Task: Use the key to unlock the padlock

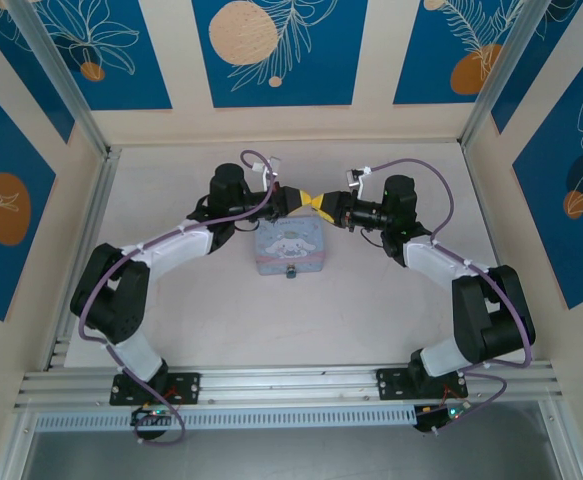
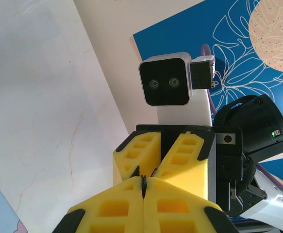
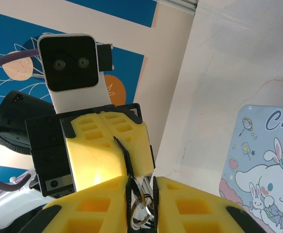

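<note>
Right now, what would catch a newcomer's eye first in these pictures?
The left gripper and right gripper, both yellow-fingered, meet tip to tip at mid-table, just beyond a pale blue cartoon-printed box. In the right wrist view a small metal ring sits between the right gripper's fingers.

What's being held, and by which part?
The left pincer pinches what looks like the key by its thin blade; the metal ring sits inside the right pincer, grip unclear.
</note>
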{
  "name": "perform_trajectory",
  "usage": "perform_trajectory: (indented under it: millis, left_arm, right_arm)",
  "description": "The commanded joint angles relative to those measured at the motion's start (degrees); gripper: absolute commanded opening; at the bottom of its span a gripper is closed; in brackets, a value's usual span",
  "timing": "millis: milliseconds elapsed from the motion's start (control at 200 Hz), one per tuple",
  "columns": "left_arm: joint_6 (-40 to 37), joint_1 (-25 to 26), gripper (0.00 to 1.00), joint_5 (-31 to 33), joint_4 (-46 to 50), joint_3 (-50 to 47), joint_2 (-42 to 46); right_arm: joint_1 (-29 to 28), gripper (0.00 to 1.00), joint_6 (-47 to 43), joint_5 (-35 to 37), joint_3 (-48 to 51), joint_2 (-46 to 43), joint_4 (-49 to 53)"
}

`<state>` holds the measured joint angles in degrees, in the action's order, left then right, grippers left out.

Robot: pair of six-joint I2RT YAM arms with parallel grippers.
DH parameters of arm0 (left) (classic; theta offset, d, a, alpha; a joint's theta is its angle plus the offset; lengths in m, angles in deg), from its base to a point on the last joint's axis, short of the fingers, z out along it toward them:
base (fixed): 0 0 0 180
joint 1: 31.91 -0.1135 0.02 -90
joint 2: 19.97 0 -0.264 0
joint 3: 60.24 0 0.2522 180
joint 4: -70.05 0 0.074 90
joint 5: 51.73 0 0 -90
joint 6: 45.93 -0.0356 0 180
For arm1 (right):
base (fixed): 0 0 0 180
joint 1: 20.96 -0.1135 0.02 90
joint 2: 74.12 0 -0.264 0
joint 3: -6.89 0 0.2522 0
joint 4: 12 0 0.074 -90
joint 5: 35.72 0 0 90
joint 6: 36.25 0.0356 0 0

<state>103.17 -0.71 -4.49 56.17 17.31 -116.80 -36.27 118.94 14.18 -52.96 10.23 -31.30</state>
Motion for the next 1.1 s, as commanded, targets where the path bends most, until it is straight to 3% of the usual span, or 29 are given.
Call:
perform_trajectory:
  millis: [0,160,375,540,565,650,740,860,1095]
  left_arm:
    - [-0.03,0.53,0.00,0.31,-1.83,-0.16,-0.30]
    - [-0.12,0.77,0.00,0.23,-1.80,-0.05,-0.53]
    - [-0.11,0.79,0.00,0.40,-1.62,-0.15,-0.64]
    - [-0.20,0.82,0.00,1.81,0.24,0.52,-0.40]
    - [-0.24,0.77,0.08,2.32,0.74,0.63,-0.24]
    - [-0.46,0.57,0.51,4.50,2.21,0.97,1.10]
    - [-1.53,0.38,0.75,6.83,5.22,1.55,3.11]
    - [-3.37,0.24,0.90,9.95,10.61,1.25,7.11]
    - [-9.56,1.15,0.98,17.95,24.12,-5.84,17.85]
  right_arm:
    - [0.25,0.19,0.55,-0.99,-0.23,0.73,-0.25]
    - [0.61,0.15,0.69,-0.93,-0.15,0.81,-0.25]
    - [1.04,0.00,0.99,-1.12,0.12,0.99,-0.32]
    - [1.66,0.00,1.25,-1.21,1.58,0.48,-0.41]
    - [1.70,0.00,1.26,-1.17,1.96,0.27,-0.43]
    - [2.32,0.00,1.47,-0.62,3.66,-0.70,-0.38]
    - [3.12,0.00,1.69,-0.30,5.59,-2.01,-0.25]
    - [3.85,0.00,2.04,0.05,7.47,-3.65,0.46]
    - [3.54,0.00,2.60,3.26,10.14,-6.77,6.55]
